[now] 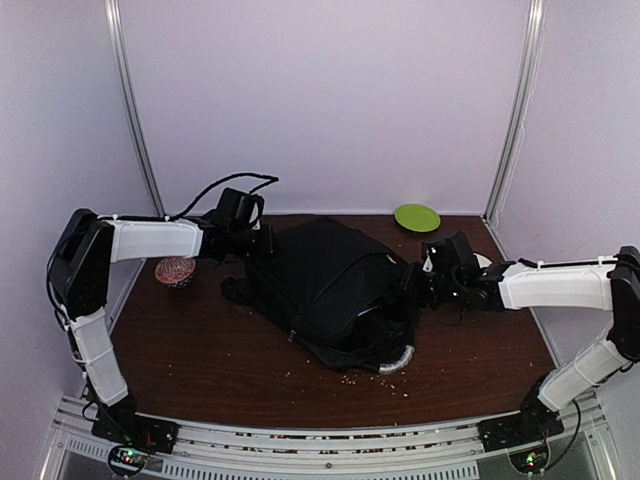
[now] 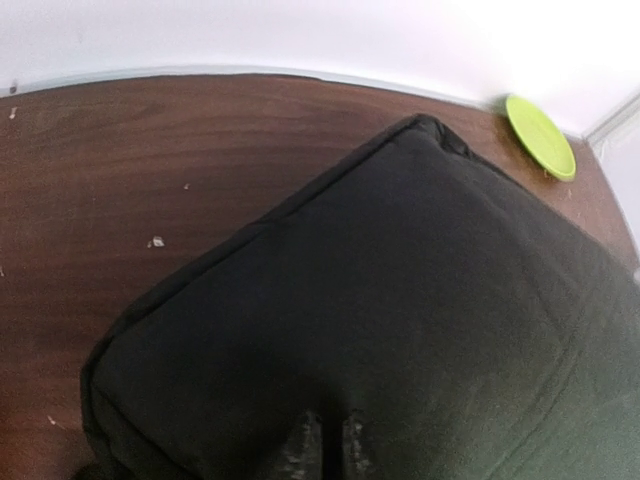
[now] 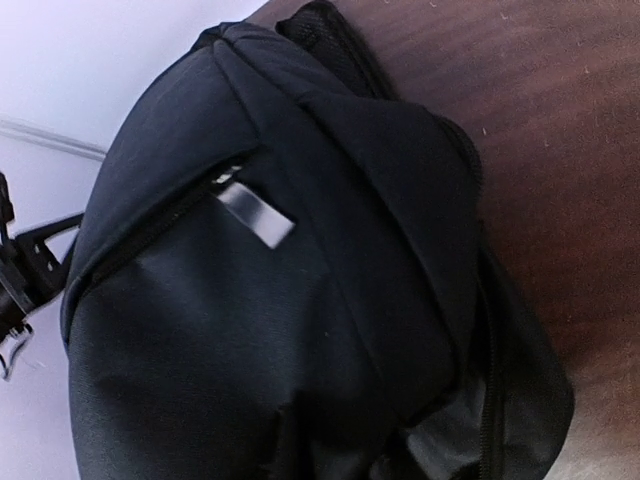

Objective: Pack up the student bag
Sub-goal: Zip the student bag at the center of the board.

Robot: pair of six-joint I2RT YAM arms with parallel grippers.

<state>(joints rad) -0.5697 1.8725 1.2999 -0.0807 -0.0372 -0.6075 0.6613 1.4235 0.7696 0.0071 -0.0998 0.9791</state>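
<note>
Two arms reach toward the student bag [image 1: 325,285], which lies flat in the middle of the brown table [image 1: 200,350], running from far left to near right. Only the top camera shows both arms at once. The left gripper [image 1: 262,240] sits at the bag's far-left corner, and the right gripper [image 1: 418,285] is up against its right side.

That view alone also takes in a pinkish patterned bowl [image 1: 175,271] on the table left of the bag, beneath the left arm. It also shows pale crumbs [image 1: 350,378] scattered by the bag's near edge. The green plate [image 1: 417,217] rests at the far right of the table, apart from the bag. The left wrist camera catches it too, beyond the bag's far corner.

What the left wrist camera adds is the grip: its two fingertips [image 2: 305,448] stand nearly together, nipped on the black cloth at the bag's edge.

The right wrist camera is filled by the bag's front. It shows a zip line and a silver pull tab [image 3: 255,215] that the left wrist view does not show. Its own fingers are hard to pick out against the dark fabric, but they are slightly apart.
</note>
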